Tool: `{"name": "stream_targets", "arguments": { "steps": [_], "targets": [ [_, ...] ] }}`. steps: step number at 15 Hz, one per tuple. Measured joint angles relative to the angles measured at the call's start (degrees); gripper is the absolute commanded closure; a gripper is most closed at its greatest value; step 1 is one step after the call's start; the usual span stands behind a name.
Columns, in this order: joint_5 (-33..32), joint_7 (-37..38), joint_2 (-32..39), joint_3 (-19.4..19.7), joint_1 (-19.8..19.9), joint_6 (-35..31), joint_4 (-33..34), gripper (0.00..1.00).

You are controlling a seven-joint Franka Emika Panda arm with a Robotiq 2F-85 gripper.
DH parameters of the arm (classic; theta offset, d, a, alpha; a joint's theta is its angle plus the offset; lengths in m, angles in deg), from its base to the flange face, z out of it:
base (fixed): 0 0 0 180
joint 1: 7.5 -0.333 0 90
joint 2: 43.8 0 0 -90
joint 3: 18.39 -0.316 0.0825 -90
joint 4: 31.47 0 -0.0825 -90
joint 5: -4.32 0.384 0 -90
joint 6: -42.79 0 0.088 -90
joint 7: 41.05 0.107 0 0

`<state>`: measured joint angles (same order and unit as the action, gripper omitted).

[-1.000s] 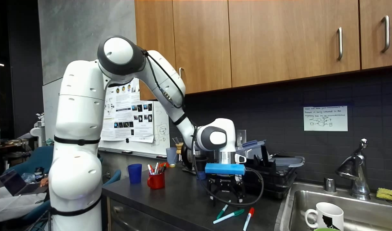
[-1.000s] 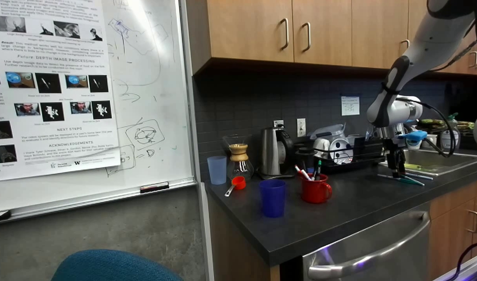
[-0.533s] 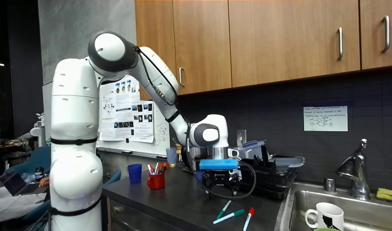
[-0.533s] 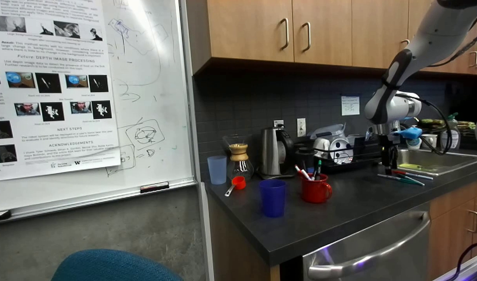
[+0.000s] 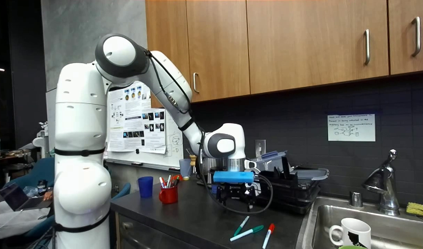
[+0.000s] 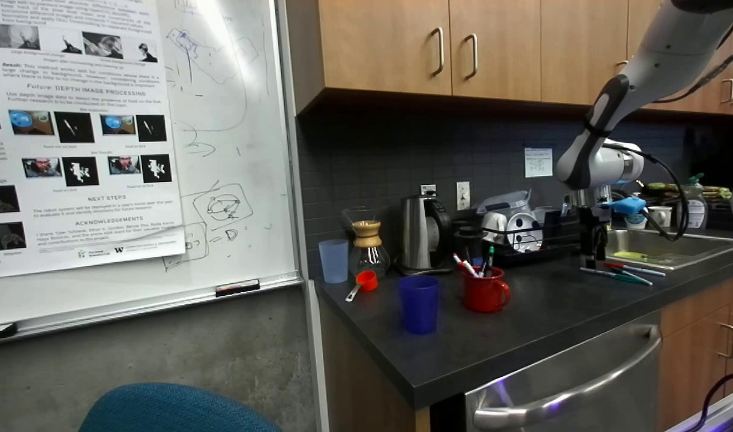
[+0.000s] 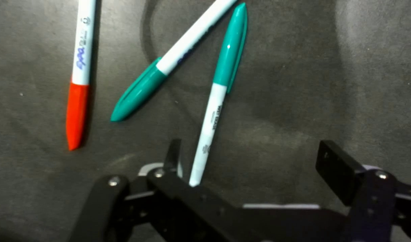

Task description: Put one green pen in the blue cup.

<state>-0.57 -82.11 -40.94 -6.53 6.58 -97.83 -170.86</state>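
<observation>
At the bottom of the wrist view, the gripper [image 7: 250, 151] has its fingers spread wide, with the dark counter [image 7: 286, 111] showing between them. Down the middle of the frame lies the green pen [image 7: 216, 97], its green cap toward the top and its white end at the bottom, just beside the finger at the lower left. A second green pen [image 7: 173, 55] slants from the top edge toward the left of the frame, cap end lowest. Whether the two pens touch near the top edge I cannot tell. A red-capped pen [image 7: 80, 74] lies at the upper left, apart from both.

In an exterior view, all three pens rest on the counter at the lower right of centre, with the gripper above and behind them.

The blue cup [image 6: 419, 305] stands upright on the counter in both exterior views, well apart from the gripper. In an exterior view it is near the centre of the frame, just left of a red cup [image 6: 485, 293] that holds several upright pens [image 6: 469, 268]. What is inside the blue cup I cannot tell. A white mug [image 5: 351, 228] sits in the sink [image 5: 318, 214] at the lower right of an exterior view.
</observation>
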Motion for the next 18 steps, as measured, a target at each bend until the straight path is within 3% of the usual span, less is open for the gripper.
{"name": "stream_targets", "arguments": {
  "steps": [16, 17, 18],
  "targets": [
    [-3.1, 2.9, 3.9, -0.1, -0.2, -0.7, 0.2, 0.0],
    [-3.1, 2.9, 4.2, -0.1, -0.2, -0.8, 0.3, 0.25],
    [-3.1, 3.0, 4.4, -0.1, -0.2, -0.8, 0.4, 0.27]
  ]
}}
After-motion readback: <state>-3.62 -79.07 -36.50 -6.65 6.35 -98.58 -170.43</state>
